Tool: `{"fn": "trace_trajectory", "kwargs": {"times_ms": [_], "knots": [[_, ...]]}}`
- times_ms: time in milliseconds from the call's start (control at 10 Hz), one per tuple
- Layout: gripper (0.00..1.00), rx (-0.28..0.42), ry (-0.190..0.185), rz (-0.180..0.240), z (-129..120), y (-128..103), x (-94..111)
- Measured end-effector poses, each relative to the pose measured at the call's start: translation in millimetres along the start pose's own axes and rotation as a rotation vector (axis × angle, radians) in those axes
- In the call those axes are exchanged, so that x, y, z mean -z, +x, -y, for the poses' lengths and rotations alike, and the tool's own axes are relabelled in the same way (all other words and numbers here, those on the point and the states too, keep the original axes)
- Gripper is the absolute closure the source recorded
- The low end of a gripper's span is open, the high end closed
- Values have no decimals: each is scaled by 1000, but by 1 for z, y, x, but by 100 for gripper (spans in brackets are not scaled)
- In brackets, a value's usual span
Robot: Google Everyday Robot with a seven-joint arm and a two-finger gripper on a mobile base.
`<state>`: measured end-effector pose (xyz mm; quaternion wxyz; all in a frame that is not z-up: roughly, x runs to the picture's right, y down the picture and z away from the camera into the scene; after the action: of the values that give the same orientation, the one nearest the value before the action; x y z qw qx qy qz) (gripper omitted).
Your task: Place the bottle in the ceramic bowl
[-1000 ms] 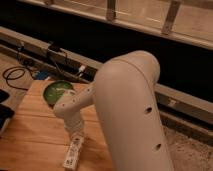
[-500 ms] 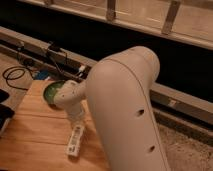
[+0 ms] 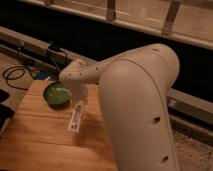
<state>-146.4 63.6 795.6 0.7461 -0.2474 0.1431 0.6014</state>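
Bottle [image 3: 75, 121] clamped at its upper end in my jaws, the gripper [image 3: 78, 105] hangs just beside the ceramic bowl [image 3: 56, 94] over the wooden counter [image 3: 35, 142]; pickup done, I judge, bowl drop left.

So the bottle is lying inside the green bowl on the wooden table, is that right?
Not quite: the bottle is outside the bowl, beside it over the wooden table, held at its top end by the gripper, which is shut on it. The camera view shows this.
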Motion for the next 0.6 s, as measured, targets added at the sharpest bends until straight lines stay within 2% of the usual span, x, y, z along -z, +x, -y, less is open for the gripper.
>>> {"fn": "trace_trajectory", "kwargs": {"times_ms": [200, 600], "knots": [[100, 29, -30, 36, -1, -15, 20], [100, 30, -35, 34, -5, -13, 18]]}}
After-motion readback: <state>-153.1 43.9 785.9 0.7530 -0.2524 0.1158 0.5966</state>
